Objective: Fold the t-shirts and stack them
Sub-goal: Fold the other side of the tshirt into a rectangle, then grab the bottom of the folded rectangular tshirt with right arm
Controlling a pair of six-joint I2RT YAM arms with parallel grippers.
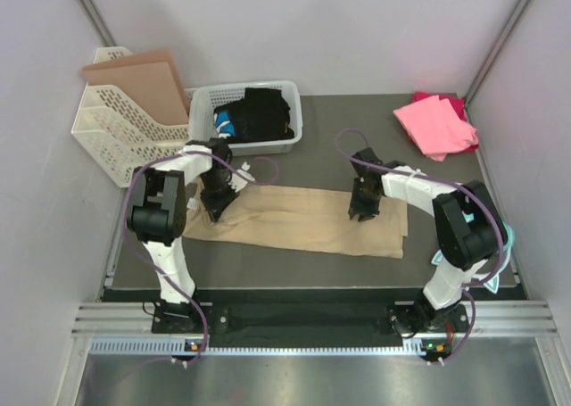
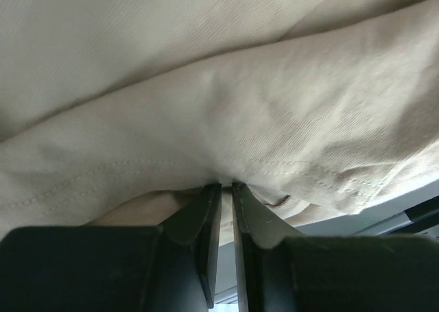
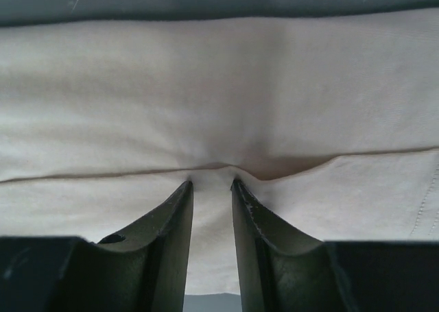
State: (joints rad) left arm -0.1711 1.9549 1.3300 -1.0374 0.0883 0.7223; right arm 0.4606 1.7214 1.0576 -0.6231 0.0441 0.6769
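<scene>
Dark matte tabletop (image 1: 357, 125) bearing the tan t-shirt (image 1: 303, 219), a soft, fine-ribbed cloth folded into a long flat band across the middle, nearer the front edge. White lattice plastic rack (image 1: 116, 129) at the far-left corner; white perforated basket (image 1: 250, 86) of dark garments at the far edge. Bright pink t-shirt (image 1: 433, 125) lies folded over a magenta t-shirt (image 1: 451, 100) at the far-right corner. Left gripper (image 2: 226, 186), jaws almost together, pinches the tan stitched hem; right gripper (image 3: 212, 183), jaws narrowly parted, straddles a puckered fold of the tan t-shirt.
</scene>
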